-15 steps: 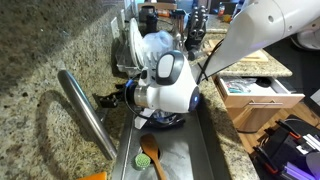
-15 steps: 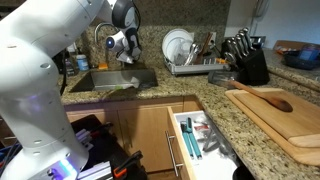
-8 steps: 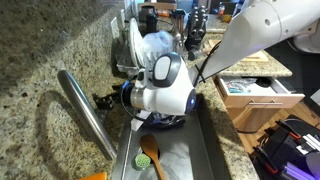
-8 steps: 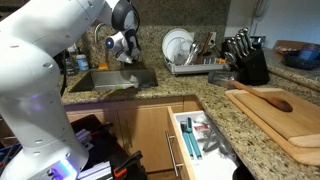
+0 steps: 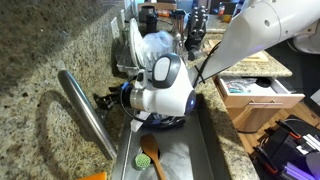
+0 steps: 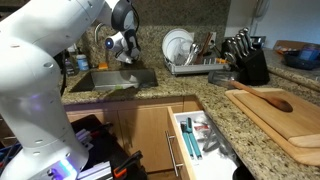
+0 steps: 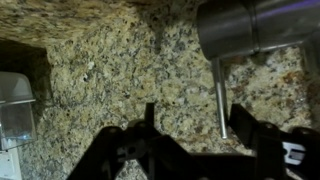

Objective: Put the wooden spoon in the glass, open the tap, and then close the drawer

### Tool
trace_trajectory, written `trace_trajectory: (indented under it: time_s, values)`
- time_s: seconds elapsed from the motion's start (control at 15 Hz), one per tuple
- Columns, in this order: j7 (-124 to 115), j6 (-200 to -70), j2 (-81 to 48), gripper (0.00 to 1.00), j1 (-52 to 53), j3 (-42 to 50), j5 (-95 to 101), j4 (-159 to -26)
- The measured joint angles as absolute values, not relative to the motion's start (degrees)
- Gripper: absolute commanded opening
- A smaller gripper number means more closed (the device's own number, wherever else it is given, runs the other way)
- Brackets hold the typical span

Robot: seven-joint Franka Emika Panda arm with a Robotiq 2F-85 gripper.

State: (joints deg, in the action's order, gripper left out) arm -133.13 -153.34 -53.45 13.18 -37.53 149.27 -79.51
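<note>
The tap [image 5: 85,115] is a long steel spout over the sink; it also shows in the wrist view [image 7: 255,25]. Its thin steel lever [image 7: 219,95] hangs between my fingers, close to the right one. My gripper [image 7: 197,130] is open and faces the granite backsplash; it shows in both exterior views [image 5: 105,100] [image 6: 120,45]. The wooden spoon [image 5: 150,153] lies in the sink [image 5: 185,160] beside a green utensil [image 5: 158,168]. I cannot make out a glass around it. The drawer [image 6: 200,140] stands open with items inside; it also shows in an exterior view [image 5: 255,95].
A dish rack with plates [image 6: 185,50] stands beside the sink. A knife block [image 6: 245,60] and a wooden cutting board [image 6: 275,110] are on the counter. A clear container [image 7: 15,105] sits at the left edge of the wrist view.
My gripper has edged slightly toward the tap. Nothing else has moved.
</note>
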Motion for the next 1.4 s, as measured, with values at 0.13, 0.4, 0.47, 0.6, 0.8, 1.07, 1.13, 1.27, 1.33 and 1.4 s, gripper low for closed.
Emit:
trace_trajectory:
  time_s: [0.13, 0.4, 0.47, 0.6, 0.8, 1.07, 1.13, 1.27, 1.33, 1.4]
  values:
    - [-133.15, -153.34, -53.45, 0.32, 13.2, -37.53, 149.27, -79.89]
    - [-133.17, -153.0, -53.46, 0.03, 13.22, -37.53, 149.27, -80.22]
    - [-133.16, -152.45, -53.46, 0.0, 13.22, -37.53, 149.27, -80.27]
    - [-133.11, -150.44, -53.38, 0.0, 13.22, -37.54, 149.27, -80.43]
    - [-133.07, -143.58, -51.77, 0.0, 12.83, -36.81, 148.82, -82.22]
    - [-133.34, -136.69, -49.35, 0.08, 10.86, -34.62, 146.04, -84.57]
    - [-133.8, -137.14, -49.31, 0.15, 11.25, -33.9, 146.03, -84.29]
    - [-134.18, -137.13, -49.32, 0.26, 12.46, -33.14, 145.92, -84.04]
    - [-134.24, -137.11, -49.32, 0.26, 12.95, -33.02, 145.84, -83.98]
    - [-134.26, -137.11, -49.32, 0.26, 13.12, -33.02, 145.81, -83.94]
